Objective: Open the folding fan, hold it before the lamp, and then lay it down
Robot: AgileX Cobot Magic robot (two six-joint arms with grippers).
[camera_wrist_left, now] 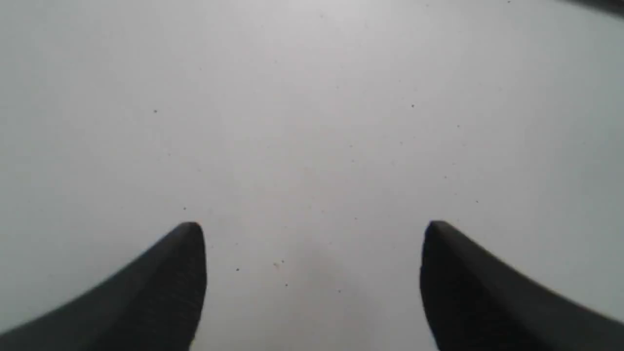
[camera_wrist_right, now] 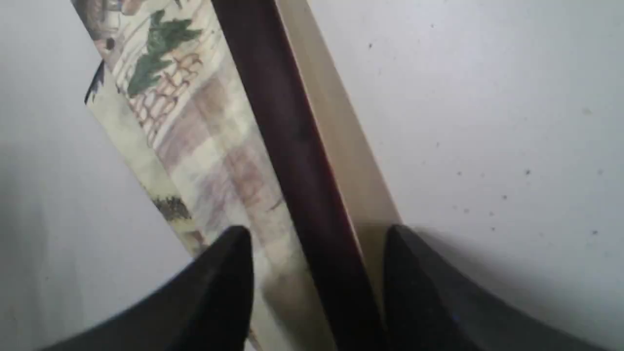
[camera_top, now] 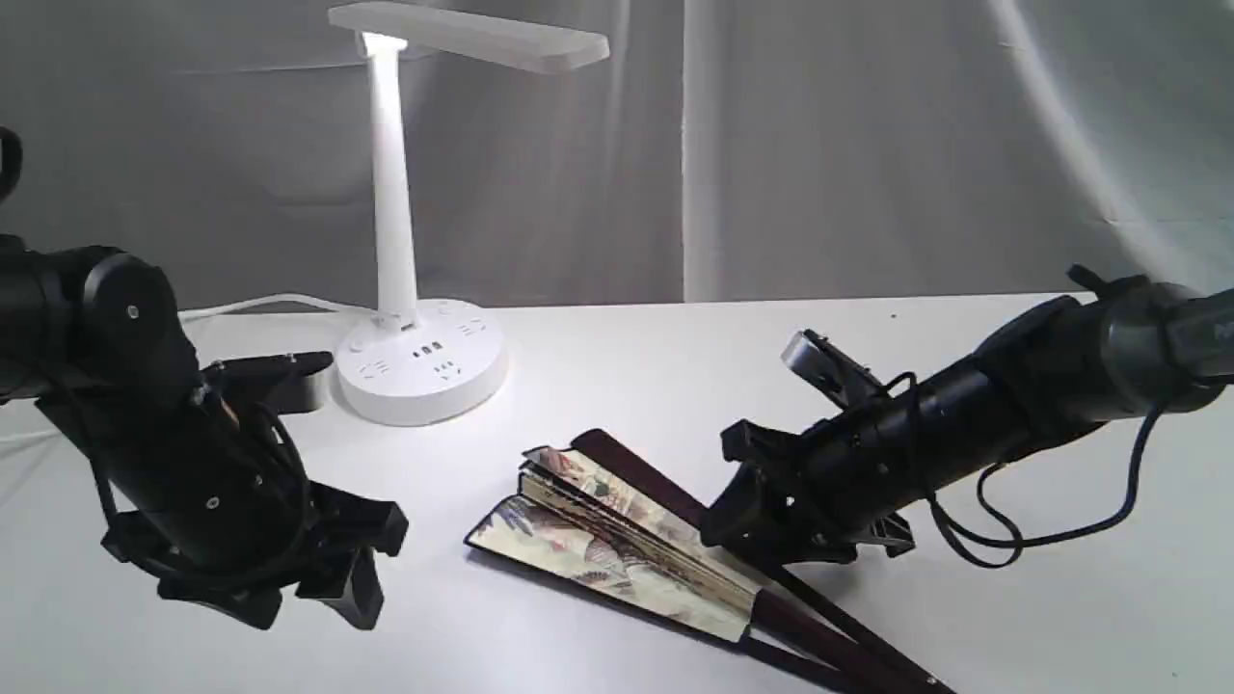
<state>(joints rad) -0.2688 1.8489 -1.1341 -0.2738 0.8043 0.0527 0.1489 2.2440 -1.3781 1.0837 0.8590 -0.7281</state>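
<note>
The folding fan [camera_top: 617, 540] lies partly spread on the white table [camera_top: 1012, 598], its painted cream pleats toward the lamp and its maroon ribs running to the front right. The lamp [camera_top: 390, 193] stands lit at the back left on its round socket base [camera_top: 424, 371]. My right gripper [camera_top: 733, 525] is low over the fan's far guard. In the right wrist view this gripper [camera_wrist_right: 317, 234] is open, its fingers either side of the maroon guard [camera_wrist_right: 287, 122], beside the painted paper [camera_wrist_right: 204, 122]. My left gripper [camera_top: 308, 602] hangs open left of the fan, and its wrist view [camera_wrist_left: 312, 234] shows only bare table.
The lamp's white cord [camera_top: 260, 304] trails left along the table's back edge. A grey curtain [camera_top: 868, 145] closes the background. A black cable [camera_top: 1051, 530] loops under my right arm.
</note>
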